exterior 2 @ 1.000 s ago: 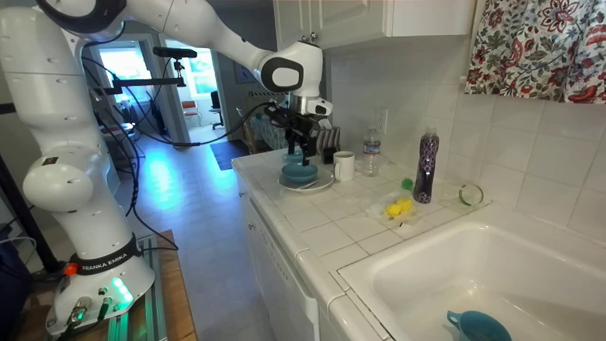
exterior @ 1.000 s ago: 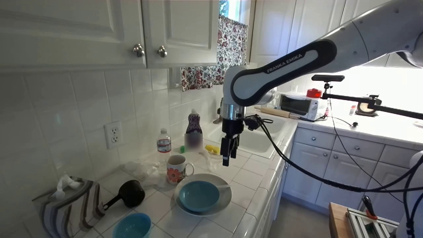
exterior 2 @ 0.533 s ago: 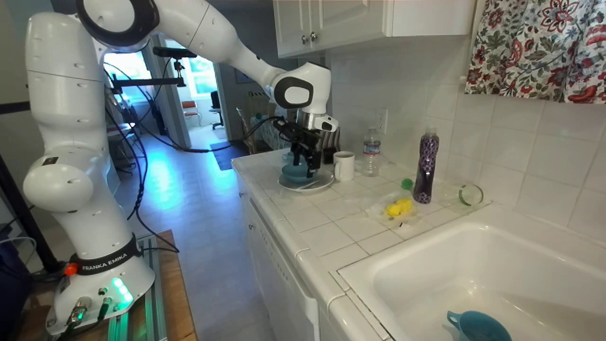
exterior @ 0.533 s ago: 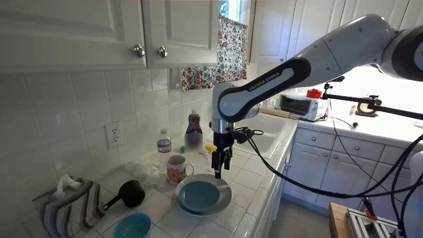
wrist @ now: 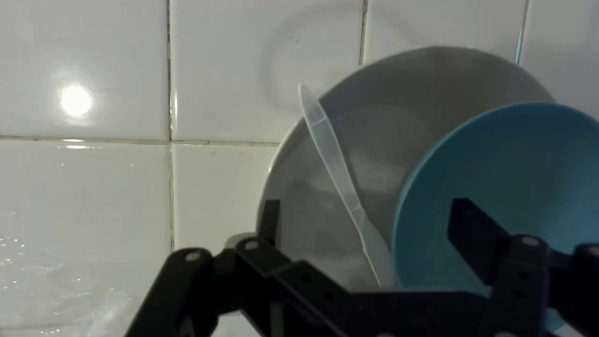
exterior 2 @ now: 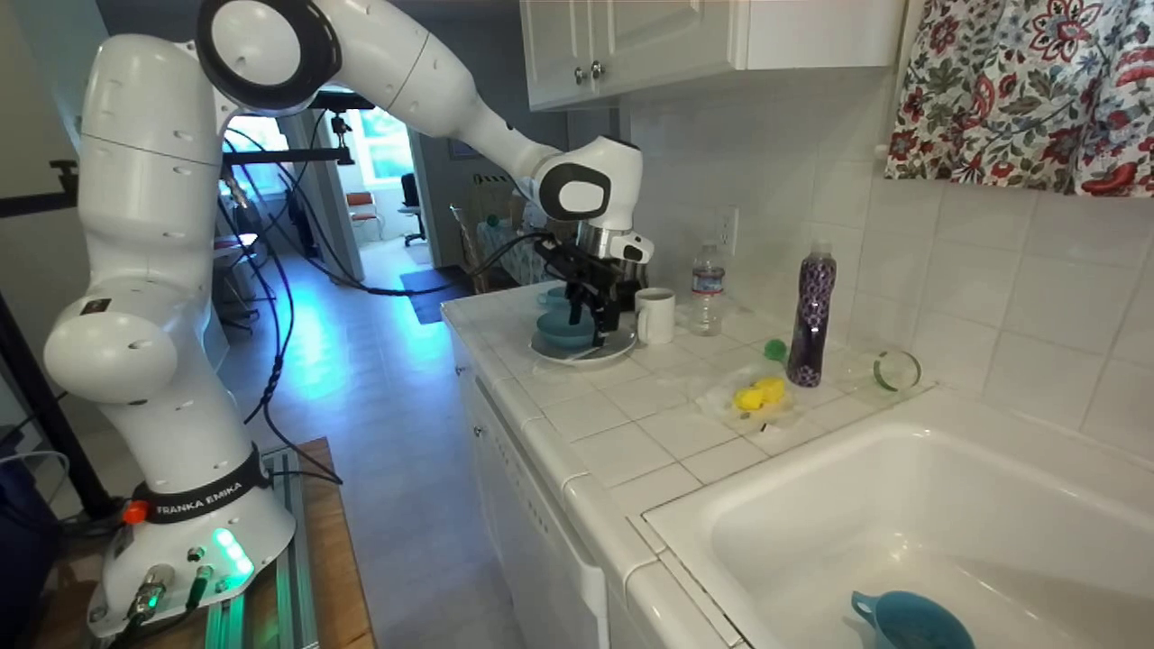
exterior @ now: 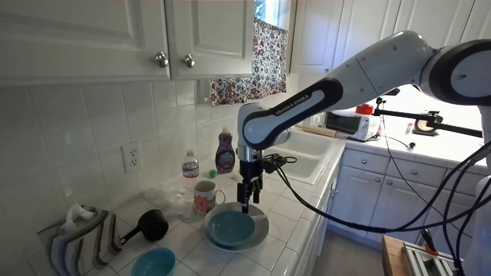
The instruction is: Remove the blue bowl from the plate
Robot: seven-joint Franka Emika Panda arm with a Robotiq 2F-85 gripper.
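Observation:
The blue bowl [exterior: 231,228] sits on the pale grey plate [exterior: 262,234], off-centre. Both also show in an exterior view, the bowl [exterior 2: 561,333] on the plate [exterior 2: 624,342]. In the wrist view the bowl [wrist: 538,154] is at right, cut by the frame edge, on the plate [wrist: 421,79]. A clear plastic knife [wrist: 334,154] lies on the plate beside the bowl. My gripper [exterior: 250,204] is open and empty above the plate's sink-side part. In the wrist view the gripper's fingers [wrist: 365,206] straddle the bowl's near rim and the knife, one finger over the bowl, one over the plate's edge.
A flowered mug [exterior: 203,199] stands close beside the plate. A brighter cyan bowl [exterior: 153,262], a black pot with handle [exterior: 153,225] and a striped box [exterior: 82,237] are on the counter. A water bottle [exterior: 190,168] and soap bottle [exterior: 225,153] stand by the wall. The sink [exterior 2: 766,505] is nearby.
My gripper has moved down and toward the plate, from above the counter to just above the plate and bowl rim. It stays open. The bowl, plate and knife have not moved.

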